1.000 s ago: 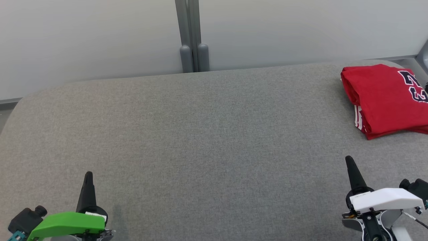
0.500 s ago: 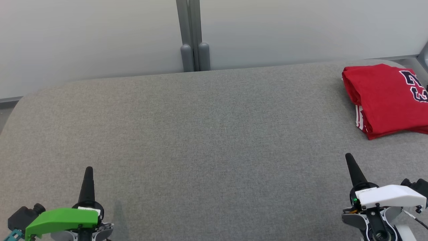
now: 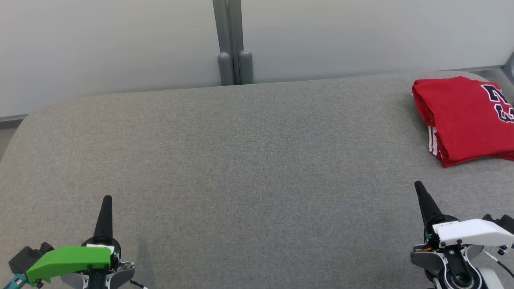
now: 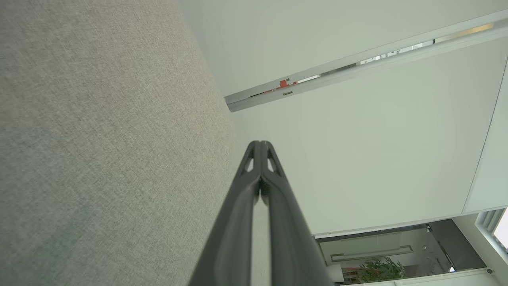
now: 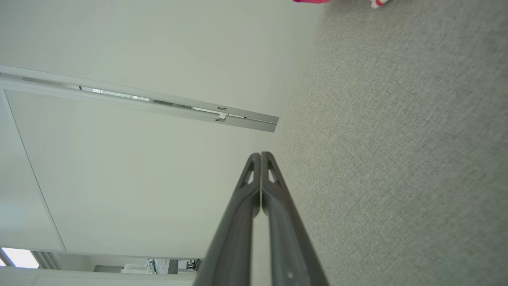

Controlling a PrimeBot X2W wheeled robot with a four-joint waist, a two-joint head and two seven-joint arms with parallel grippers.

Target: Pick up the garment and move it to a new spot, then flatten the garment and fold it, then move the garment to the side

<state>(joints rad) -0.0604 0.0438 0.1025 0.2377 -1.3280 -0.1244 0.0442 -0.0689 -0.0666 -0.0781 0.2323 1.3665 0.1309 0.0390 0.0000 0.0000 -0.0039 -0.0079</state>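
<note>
The garment (image 3: 468, 118) is a red shirt with dark lettering, folded into a neat block at the far right of the grey fabric surface (image 3: 249, 168); a sliver of the garment (image 5: 311, 1) shows at the top edge of the right wrist view. My left gripper (image 3: 107, 199) hangs at the lower left, shut and empty, tips pressed together (image 4: 260, 143). At the lower right my right gripper (image 3: 419, 185) is shut too, with nothing in it (image 5: 260, 154), well short of the shirt.
A pale wall with a grey vertical post (image 3: 232, 42) rises behind the surface's far edge. The surface's rounded left corner (image 3: 24, 120) drops off at the far left. Wide bare fabric lies between the two grippers.
Both grippers' tips have crept slightly up the head view. The whole picture has shifted a little right. The shirt lies as before.
</note>
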